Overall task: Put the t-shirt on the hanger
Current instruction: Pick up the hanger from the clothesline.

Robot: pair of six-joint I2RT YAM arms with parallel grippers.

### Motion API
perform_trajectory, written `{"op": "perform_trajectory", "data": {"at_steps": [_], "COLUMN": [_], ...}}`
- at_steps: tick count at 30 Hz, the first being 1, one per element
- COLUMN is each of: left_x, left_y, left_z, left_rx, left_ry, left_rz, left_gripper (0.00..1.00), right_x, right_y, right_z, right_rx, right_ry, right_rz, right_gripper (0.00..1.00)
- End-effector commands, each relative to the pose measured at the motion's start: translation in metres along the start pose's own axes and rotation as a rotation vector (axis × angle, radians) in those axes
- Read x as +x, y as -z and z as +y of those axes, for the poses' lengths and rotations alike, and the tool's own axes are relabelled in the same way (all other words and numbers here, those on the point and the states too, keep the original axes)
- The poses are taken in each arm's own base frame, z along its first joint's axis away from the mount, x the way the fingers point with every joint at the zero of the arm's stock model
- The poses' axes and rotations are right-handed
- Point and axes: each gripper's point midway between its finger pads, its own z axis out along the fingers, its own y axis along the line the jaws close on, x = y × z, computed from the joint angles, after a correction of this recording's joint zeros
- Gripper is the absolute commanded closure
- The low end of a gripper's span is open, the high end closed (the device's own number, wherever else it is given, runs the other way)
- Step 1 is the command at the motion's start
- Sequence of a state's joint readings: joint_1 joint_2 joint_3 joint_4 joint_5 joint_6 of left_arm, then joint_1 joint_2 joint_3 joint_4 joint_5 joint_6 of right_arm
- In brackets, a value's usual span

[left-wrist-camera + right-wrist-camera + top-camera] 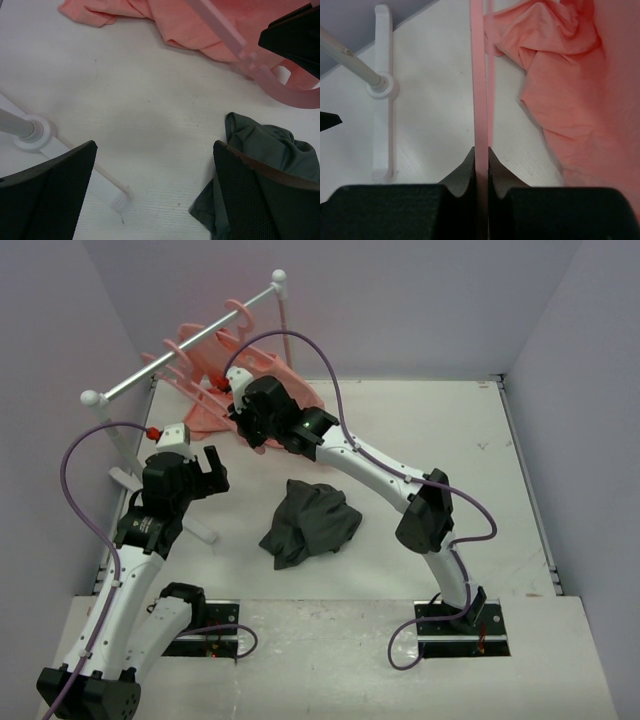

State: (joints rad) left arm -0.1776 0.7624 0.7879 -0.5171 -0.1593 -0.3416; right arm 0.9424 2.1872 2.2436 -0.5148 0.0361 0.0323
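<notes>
The right gripper (481, 156) is pressed together on the thin bar of the hanger (480, 85), which runs straight away from the pinch between the pads. The salmon-pink garment (570, 80) lies crumpled to one side of it and the white foot of the rack (382, 125) to the other. From that grip, the right arm reaches back across the table (450, 440) in a long bend, elbow raised near the middle right, down to its base at the near edge. The left gripper (154, 167) is spread wide, holds nothing and hovers over bare tabletop. Its wrist is tilted toward the middle and its arm rises steeply from the near left corner. The t-shirt (310, 520) lies bunched in a dark heap at the table's centre, just beside the left gripper's right finger (265, 200) and apart from the hanger.
</notes>
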Motion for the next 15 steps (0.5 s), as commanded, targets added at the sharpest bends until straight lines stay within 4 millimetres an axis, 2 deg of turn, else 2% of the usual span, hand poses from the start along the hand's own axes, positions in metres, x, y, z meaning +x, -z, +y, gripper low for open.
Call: {"op": "perform_trajectory", "data": {"at_steps": [1, 10, 13, 15], "left_x": [-0.008, -0.008, -0.011, -0.011], "left_y": [0.0, 0.001, 0.004, 0.005], "left_z": [-0.006, -0.009, -0.01, -0.012], "left_rx": [0.03, 0.044, 0.057, 0.069], "left_ry": [0.005, 0.001, -0.003, -0.004], "left_rz": [-0.037, -0.04, -0.052, -0.057], "left_gripper": [0.0, 0.0, 0.0, 0.0], "right_x": [-0.04, -0.067, -0.069, -0.061], "right_y": [0.024, 0.057, 0.069, 0.072], "right_z": [-0.004, -0.016, -0.019, -0.02], "right_rx": [0.019, 0.071, 0.074, 0.073], "right_ry": [-0.017, -0.082, -0.097, -0.103], "right_rz": [-0.113, -0.185, -0.193, -0.182], "right_gripper": [1.0, 1.0, 1.0, 1.0]}}
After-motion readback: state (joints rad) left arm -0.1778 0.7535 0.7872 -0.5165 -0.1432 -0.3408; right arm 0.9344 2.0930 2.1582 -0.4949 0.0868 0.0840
